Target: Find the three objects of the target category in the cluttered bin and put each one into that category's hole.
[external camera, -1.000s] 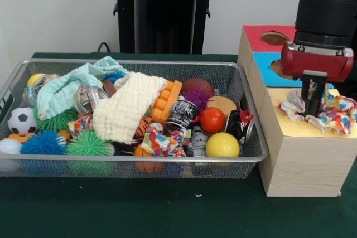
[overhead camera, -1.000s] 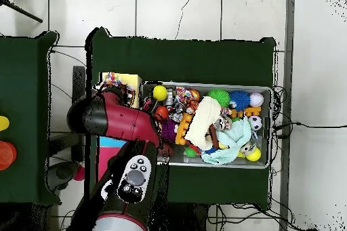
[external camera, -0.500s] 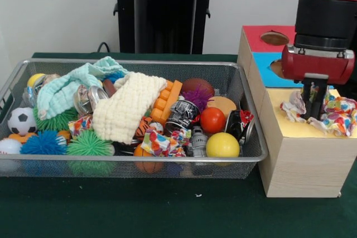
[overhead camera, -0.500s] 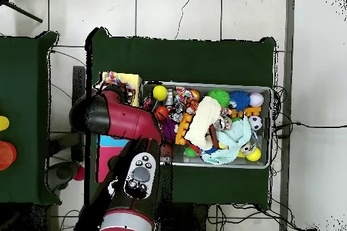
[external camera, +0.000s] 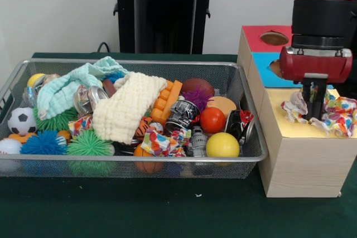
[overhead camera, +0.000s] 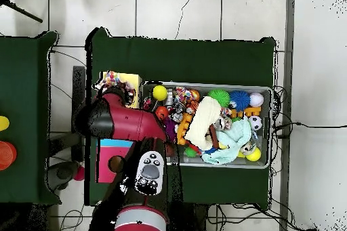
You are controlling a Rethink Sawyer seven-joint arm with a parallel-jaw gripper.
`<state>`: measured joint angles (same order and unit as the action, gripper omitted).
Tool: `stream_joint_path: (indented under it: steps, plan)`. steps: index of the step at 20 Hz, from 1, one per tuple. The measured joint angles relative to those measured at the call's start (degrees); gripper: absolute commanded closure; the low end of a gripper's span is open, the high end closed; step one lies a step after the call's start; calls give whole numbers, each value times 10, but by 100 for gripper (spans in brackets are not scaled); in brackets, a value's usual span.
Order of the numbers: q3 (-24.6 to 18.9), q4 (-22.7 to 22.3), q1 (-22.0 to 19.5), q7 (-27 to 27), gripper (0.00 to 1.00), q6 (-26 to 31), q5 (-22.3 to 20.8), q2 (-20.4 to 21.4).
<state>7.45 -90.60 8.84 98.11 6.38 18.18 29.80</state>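
I work in a lab: tiled floor, loose cables, green-covered bench, my pedestal.

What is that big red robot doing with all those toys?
The red robot arm's gripper hangs over the yellow top of the wooden sorting box, right at a crumpled colourful paper wrapper lying there. Beside the box, the wire mesh bin is full of balls, cloths, cans and spiky toys. One more crumpled colourful wrapper lies in the bin.

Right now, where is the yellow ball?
In the front view the yellow ball sits in the mesh bin, at its near right corner, just below the red ball.
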Motion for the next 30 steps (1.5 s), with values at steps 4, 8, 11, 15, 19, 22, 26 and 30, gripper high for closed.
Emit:
stream_joint_path:
  steps: [4,8,11,15,19,22,26,30]
  plan:
    - [15,7,7,0,100,56,-1,0]
    - [33,28,12,0,100,156,-5,6]
    - [45,37,11,0,100,203,-14,12]
    - [57,37,12,0,100,234,-30,13]
    - [74,40,13,0,100,313,-52,15]
    - [81,42,14,0,100,368,-60,18]
    - [86,38,17,0,100,449,-68,30]
    - [83,18,15,0,100,415,-45,48]
